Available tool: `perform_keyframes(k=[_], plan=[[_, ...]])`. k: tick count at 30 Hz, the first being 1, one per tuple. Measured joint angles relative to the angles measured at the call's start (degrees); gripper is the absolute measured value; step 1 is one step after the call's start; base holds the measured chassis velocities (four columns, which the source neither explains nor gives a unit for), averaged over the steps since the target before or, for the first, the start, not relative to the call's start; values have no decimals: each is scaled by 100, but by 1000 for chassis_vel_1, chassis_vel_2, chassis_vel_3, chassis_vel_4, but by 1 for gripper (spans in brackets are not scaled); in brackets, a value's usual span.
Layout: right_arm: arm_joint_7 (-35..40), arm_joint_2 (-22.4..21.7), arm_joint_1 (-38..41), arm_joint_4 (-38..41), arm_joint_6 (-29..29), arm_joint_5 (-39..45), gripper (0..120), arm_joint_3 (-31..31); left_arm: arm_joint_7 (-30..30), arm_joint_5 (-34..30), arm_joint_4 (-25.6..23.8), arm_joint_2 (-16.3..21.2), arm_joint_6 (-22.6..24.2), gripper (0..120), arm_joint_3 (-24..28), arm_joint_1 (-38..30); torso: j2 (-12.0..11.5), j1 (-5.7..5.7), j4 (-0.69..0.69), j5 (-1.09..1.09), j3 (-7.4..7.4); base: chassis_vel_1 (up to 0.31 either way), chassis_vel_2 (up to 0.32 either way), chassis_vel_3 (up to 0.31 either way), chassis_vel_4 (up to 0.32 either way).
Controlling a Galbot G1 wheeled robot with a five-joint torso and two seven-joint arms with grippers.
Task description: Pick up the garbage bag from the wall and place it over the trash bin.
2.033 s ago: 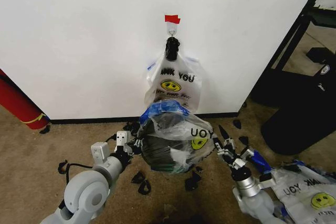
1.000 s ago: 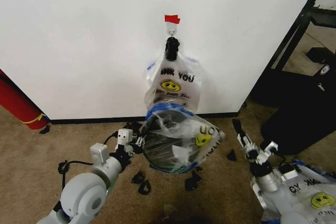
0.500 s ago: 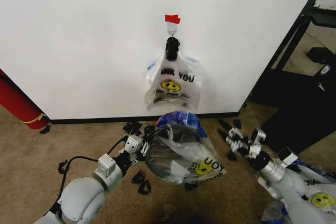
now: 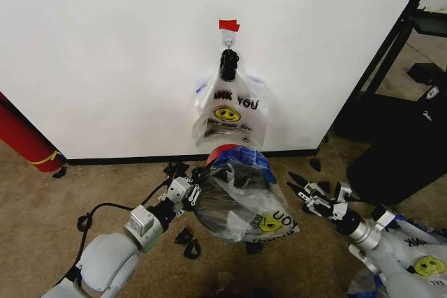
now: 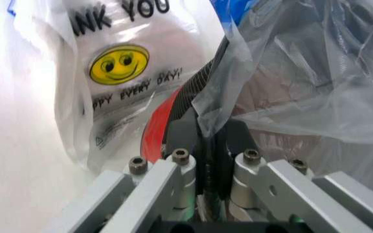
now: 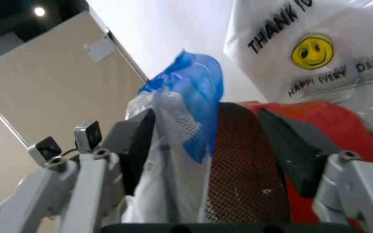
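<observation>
White wall (image 4: 105, 47) behind; at lower centre the left gripper (image 4: 187, 190) is pinching the garbage bag (image 4: 244, 197) against the trash bin (image 6: 245, 165) rim, while the right gripper (image 4: 307, 197) is waiting open-fingered just right.

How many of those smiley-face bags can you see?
3: one bag hanging on the wall hook, one garbage bag over the trash bin, one by the right arm. More may be hidden.

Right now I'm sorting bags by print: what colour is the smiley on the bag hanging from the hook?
Yellow smiley, clearest in the left wrist view.
</observation>
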Motion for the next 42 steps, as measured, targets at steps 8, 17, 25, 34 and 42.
perform_keyframes(k=[8, 17, 25, 34, 42], plan=[[-169, 71, 89, -203, -5, 50, 51, -251, 118, 106, -124, -18, -89, 3, -17, 41, 0, 0, 0, 0, 0, 0, 0, 0, 0], [-362, 100, 86, -260, -16, -60, 34, -267, 167, 146, -252, -31, -102, 3, -22, 57, 0, 0, 0, 0, 0, 0, 0, 0, 0], [-456, 124, 117, -342, 181, -119, 4, -276, 180, 174, -287, -43, -118, 3, -26, 71, 0, 0, 0, -1, 0, 0, 0, 0, 0], [-3, 250, 207, -317, 1001, 423, 0, -608, 580, 57, -427, -109, -162, 3, -44, 130, 0, 0, 0, 0, 0, 0, 0, 0, 0], [354, 322, 276, -314, 1557, 604, 0, -716, 1048, -213, -350, -151, -174, 3, -62, 132, 0, 0, 0, -1, 0, 0, 0, 0, 0]])
